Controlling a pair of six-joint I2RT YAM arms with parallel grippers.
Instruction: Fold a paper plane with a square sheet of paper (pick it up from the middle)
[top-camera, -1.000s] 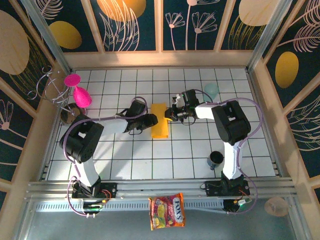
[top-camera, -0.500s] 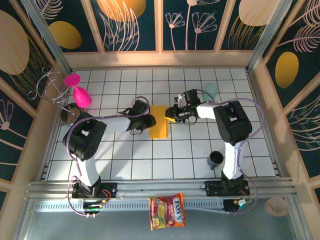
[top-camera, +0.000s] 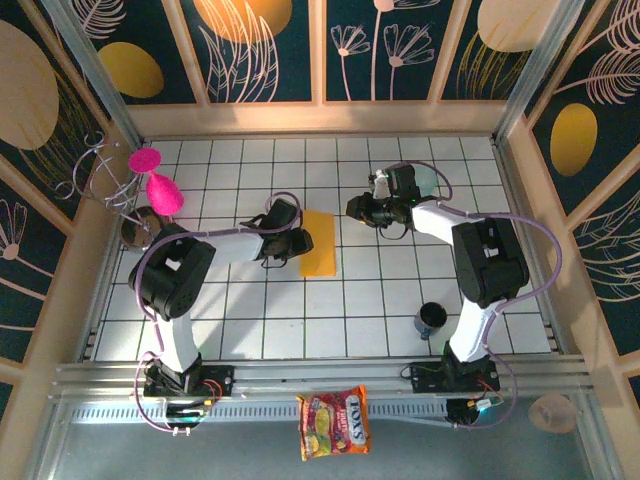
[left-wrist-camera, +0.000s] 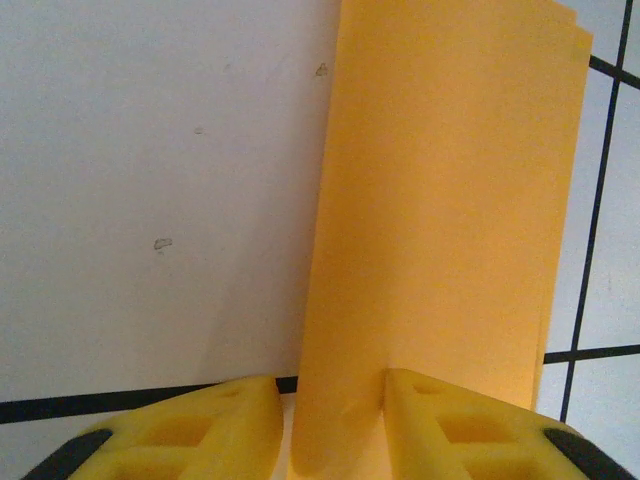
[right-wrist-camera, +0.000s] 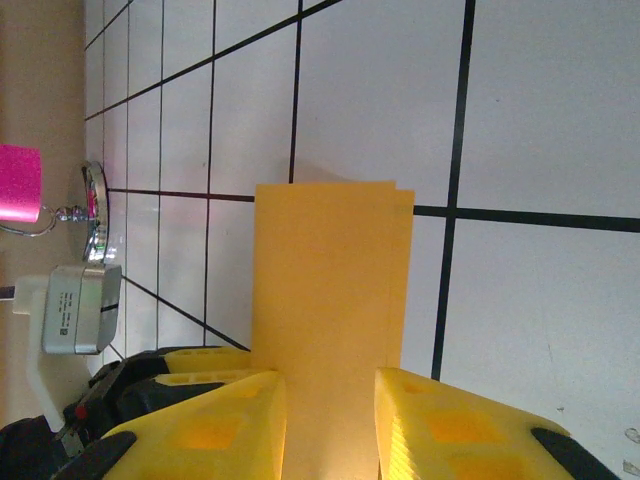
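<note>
The square sheet of paper (top-camera: 320, 243) lies folded into a narrow orange-yellow rectangle, flat on the white tiles at mid-table. My left gripper (top-camera: 301, 243) is at its left long edge. In the left wrist view the folded edge of the paper (left-wrist-camera: 450, 200) runs into the gap of the left gripper (left-wrist-camera: 335, 385), whose yellow fingers stand apart. My right gripper (top-camera: 352, 208) hovers just off the sheet's upper right corner, open. In the right wrist view the paper (right-wrist-camera: 325, 280) shows beyond the gap of the right gripper (right-wrist-camera: 330, 385), and nothing is pinched.
A pink glass (top-camera: 160, 190) hangs on a wire rack at the left wall. A dark cup (top-camera: 432, 318) stands near the right arm's base, and a pale glass (top-camera: 425, 180) behind the right gripper. A snack packet (top-camera: 335, 422) lies on the front rail.
The right gripper has opened, let go of the paper's right edge and drawn back to the upper right. The raised flap now lies flat. The left gripper has stayed at the left edge.
</note>
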